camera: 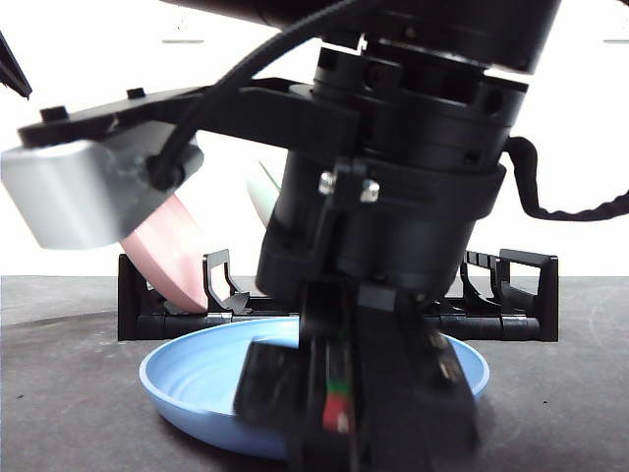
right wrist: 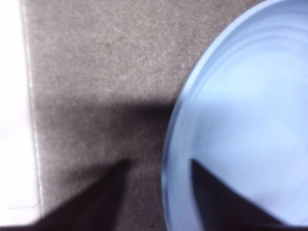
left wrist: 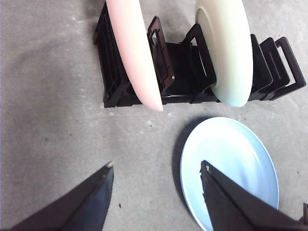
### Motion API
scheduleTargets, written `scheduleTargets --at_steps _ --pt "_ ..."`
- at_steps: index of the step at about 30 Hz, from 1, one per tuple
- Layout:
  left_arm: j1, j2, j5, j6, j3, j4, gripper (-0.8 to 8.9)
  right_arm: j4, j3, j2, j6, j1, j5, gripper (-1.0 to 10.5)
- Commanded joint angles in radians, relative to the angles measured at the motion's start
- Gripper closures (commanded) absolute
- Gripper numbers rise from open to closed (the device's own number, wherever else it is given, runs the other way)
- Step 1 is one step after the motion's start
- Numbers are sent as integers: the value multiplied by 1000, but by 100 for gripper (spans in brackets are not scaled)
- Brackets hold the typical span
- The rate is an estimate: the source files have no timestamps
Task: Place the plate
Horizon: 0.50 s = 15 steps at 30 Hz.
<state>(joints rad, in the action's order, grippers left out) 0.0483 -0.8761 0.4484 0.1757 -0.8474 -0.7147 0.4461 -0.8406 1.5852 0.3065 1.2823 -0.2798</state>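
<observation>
pink plate (left wrist: 132, 53) upright in rack (left wrist: 178, 72), far left | cream plate (left wrist: 228, 48) upright, further right | blue plate (camera: 211, 369) flat on table (left wrist: 53, 139), near side of rack; probably light, stiff, slick — take it by the thin rim | right gripper (right wrist: 156, 168) low, jaws apart straddling that rim | left gripper (left wrist: 156, 173) high, jaws apart, empty

A pink plate (left wrist: 134, 53) and a cream plate (left wrist: 230, 50) stood upright in separate slots of a black dish rack (left wrist: 178, 67). A light blue plate (left wrist: 231, 168) lay flat on the grey table (left wrist: 53, 125) just before the rack. The left gripper (left wrist: 156, 168) hung above with jaws apart, one over the blue plate.
</observation>
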Motion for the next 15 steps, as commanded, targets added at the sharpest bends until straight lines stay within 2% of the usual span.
scheduleTargets --at_steps 1,3,11,15 --pt "1 -6 5 -7 -18 3 526 11 -19 21 -9 21 6 633" --pt "1 -6 5 -7 -18 4 526 63 -51 5 -21 31 27 620" --pt "1 -6 5 -7 -18 5 526 162 -196 -201 -101 39 12 622" --pt "1 -6 5 -7 -18 5 527 162 -222 -340 -170 9 18 684"
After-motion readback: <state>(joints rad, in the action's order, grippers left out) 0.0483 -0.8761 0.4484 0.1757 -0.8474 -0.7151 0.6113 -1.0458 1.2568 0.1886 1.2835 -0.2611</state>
